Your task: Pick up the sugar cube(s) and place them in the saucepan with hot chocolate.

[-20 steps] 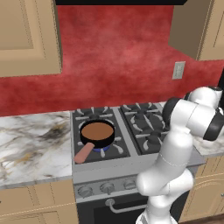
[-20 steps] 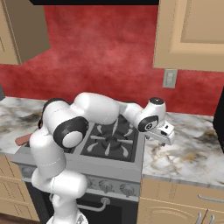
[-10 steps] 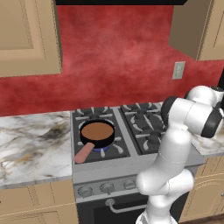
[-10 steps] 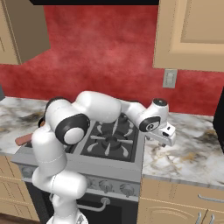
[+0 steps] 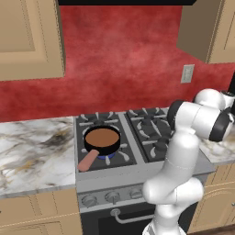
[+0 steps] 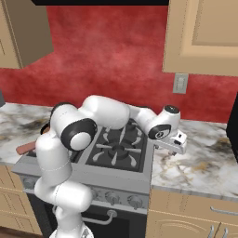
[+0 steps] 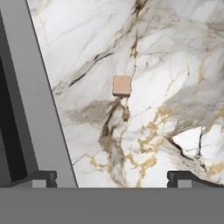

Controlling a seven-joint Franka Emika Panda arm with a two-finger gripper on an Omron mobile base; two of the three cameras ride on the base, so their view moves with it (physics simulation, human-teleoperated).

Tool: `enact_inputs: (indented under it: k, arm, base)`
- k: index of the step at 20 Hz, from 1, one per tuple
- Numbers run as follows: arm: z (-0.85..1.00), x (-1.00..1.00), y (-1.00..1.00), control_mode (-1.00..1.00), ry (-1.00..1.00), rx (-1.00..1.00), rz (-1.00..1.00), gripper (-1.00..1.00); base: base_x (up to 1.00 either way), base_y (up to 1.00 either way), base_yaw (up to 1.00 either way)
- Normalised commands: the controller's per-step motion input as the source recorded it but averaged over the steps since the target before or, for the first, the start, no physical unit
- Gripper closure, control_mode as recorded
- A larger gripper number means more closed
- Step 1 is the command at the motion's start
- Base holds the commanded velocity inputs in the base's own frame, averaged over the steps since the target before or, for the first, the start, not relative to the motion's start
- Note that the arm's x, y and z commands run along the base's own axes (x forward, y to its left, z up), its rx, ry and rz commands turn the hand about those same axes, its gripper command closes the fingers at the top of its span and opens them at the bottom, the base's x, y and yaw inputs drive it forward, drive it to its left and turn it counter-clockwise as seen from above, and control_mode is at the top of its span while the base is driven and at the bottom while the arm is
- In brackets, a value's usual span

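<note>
A small tan sugar cube (image 7: 121, 85) lies on the marble counter (image 7: 175, 65), ahead of my gripper (image 7: 113, 179) and centred between its two dark fingertips (image 7: 43, 178). The jaws stand wide open with nothing between them. In the right base view the gripper (image 6: 176, 145) hangs low over the counter just right of the stove. The saucepan with hot chocolate (image 5: 102, 139), black with brown liquid and a pink handle (image 5: 87, 160), sits on the stove's front left burner, far to the left of the hand. My arm hides the pan in the right base view, leaving the handle tip (image 6: 25, 148) showing.
The grey stove edge (image 7: 39, 109) runs beside the cube. The black burner grates (image 5: 147, 131) lie between the pan and the right counter (image 6: 200, 162). A wall outlet (image 6: 180, 83) and upper cabinets (image 6: 204, 37) are behind and above.
The hand has crept slightly right and down over the right counter. The gripper has stayed wide open; pan and cube have not moved.
</note>
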Motion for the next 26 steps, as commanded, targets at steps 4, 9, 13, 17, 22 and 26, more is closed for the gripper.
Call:
enact_inputs:
  k: [4, 9, 13, 17, 22, 26]
  arm:
    - [0.0, 0.03, -0.03, -1.0, 0.0, 0.0, 0.14, -1.0]
    - [0.0, 0.08, 0.0, -1.0, 0.0, 0.0, 0.1, -1.0]
    - [0.0, 0.27, -0.07, -1.0, 0.0, 0.0, 0.04, -1.0]
    - [-0.03, 0.38, -0.14, -1.0, 0.0, 0.0, 0.03, -1.0]
    - [-0.02, 0.23, -0.22, -1.0, 0.0, 0.0, 0.01, -1.0]
    - [-0.06, 0.01, -0.25, -1.0, 0.0, 0.0, 0.0, -1.0]
  base:
    - [0.0, 0.0, 0.0]
    - [0.0, 0.0, 0.0]
    - [0.0, 0.0, 0.0]
    - [0.0, 0.0, 0.0]
    - [0.0, 0.0, 0.0]
    - [0.0, 0.0, 0.0]
